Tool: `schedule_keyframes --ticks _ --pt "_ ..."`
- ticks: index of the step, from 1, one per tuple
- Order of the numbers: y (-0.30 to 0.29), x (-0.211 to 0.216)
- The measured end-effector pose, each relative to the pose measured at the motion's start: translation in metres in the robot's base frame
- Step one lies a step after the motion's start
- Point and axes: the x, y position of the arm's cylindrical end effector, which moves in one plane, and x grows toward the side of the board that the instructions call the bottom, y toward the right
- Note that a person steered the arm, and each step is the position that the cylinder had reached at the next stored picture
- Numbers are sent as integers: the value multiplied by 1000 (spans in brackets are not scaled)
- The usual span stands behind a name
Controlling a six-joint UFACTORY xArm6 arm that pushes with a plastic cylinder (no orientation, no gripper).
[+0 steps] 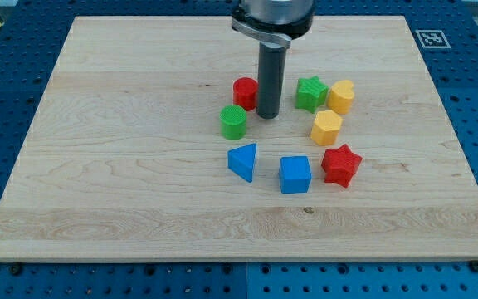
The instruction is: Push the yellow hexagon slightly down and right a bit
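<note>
The yellow hexagon [326, 128] lies right of the board's middle. My tip [267, 115] rests on the board to its left, apart from it, just right of a red block [245, 92] and a green cylinder [233, 122]. A green star [310, 93] sits right of the rod. A second yellow block [342, 96] lies just above and right of the hexagon. A red star [341, 164] lies just below the hexagon.
A blue triangle [243, 160] and a blue cube [295, 174] lie below the tip. The wooden board [123, 166] rests on a blue perforated table. A black-and-white marker [431, 37] sits off the board's top right corner.
</note>
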Motion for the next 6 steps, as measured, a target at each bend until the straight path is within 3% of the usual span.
schedule_keyframes --ticks 4,6 --pt "82 2" --pt "60 11"
